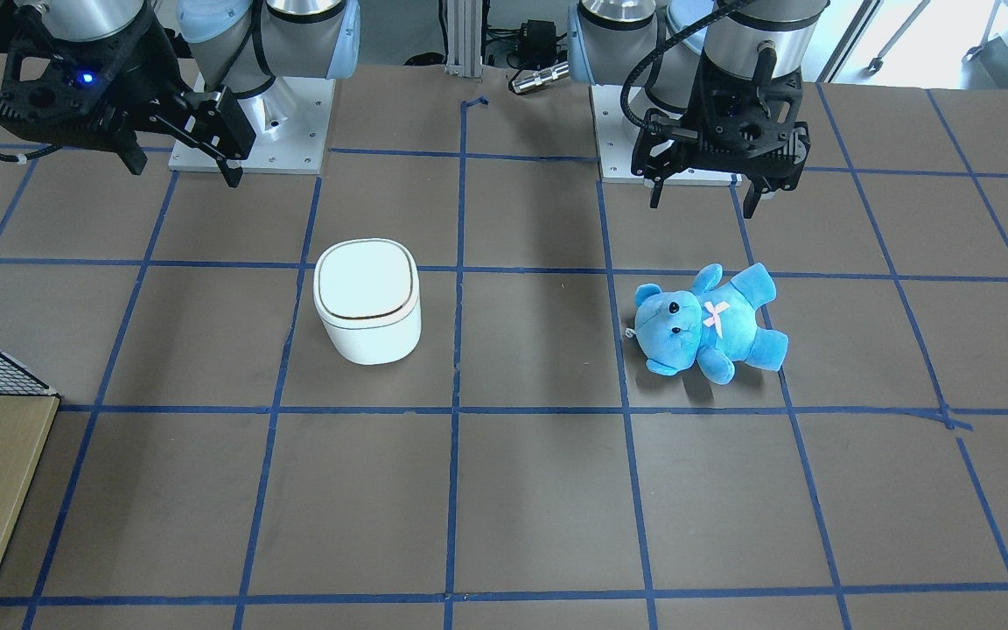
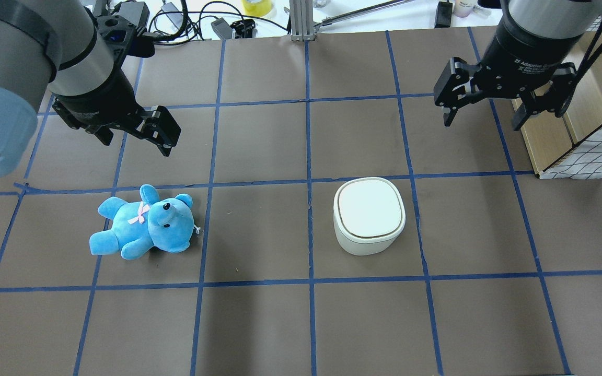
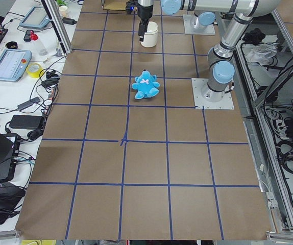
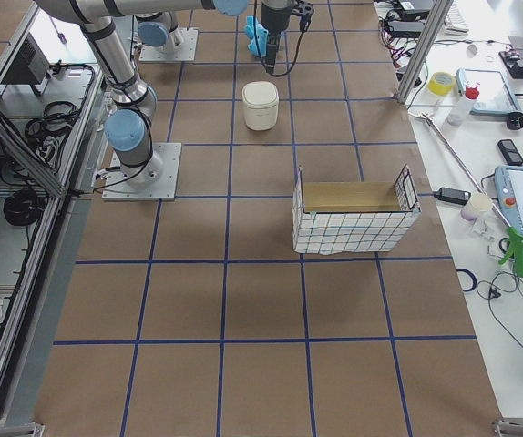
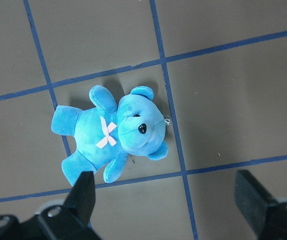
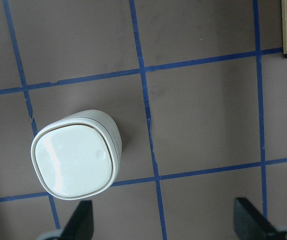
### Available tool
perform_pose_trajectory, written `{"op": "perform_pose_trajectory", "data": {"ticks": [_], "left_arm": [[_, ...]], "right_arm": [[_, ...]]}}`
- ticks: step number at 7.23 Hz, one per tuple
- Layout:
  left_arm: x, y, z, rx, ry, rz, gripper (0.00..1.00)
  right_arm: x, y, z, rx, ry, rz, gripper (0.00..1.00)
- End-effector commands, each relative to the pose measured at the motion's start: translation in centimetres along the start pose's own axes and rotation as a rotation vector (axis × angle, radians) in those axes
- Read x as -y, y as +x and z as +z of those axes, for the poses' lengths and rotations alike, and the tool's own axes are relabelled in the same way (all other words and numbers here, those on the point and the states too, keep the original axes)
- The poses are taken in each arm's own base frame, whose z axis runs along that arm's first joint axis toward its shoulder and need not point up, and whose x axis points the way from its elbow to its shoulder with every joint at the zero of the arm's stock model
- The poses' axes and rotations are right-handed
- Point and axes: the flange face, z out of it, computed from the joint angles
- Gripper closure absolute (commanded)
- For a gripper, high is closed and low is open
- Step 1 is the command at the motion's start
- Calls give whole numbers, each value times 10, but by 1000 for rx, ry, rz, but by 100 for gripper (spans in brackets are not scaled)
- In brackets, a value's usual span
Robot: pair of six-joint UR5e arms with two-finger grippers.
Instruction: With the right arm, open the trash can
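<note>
1. The white trash can point(image 2: 369, 214) stands upright on the brown, blue-taped tabletop point(image 2: 259, 324), with its flat lid point(image 2: 369, 206) shut.
2. The right pincer point(image 2: 482, 122) hangs above the tabletop with its fingers spread wide, holding nothing, well apart from the trash can.
3. The left pincer point(image 2: 136, 146), equally wide and empty, hovers near a blue teddy bear point(image 2: 144, 224) lying face-up.
4. A wire-mesh crate point(image 2: 588, 151) sits at the tabletop's edge on the robot's right.
</note>
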Motion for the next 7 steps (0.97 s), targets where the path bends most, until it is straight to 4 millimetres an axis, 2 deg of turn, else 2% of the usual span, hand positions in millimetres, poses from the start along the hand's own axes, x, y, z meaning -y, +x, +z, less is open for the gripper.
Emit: {"op": "perform_pose_trajectory", "data": {"ticks": [1,7], "left_arm": [[0,0,0,0,0,0,0],[0,0,0,0,0,0,0]], "right_arm": [[-1,-3,1,11,-1,-6,0],[-1,-1,2,-2,-6,-20,0]]}}
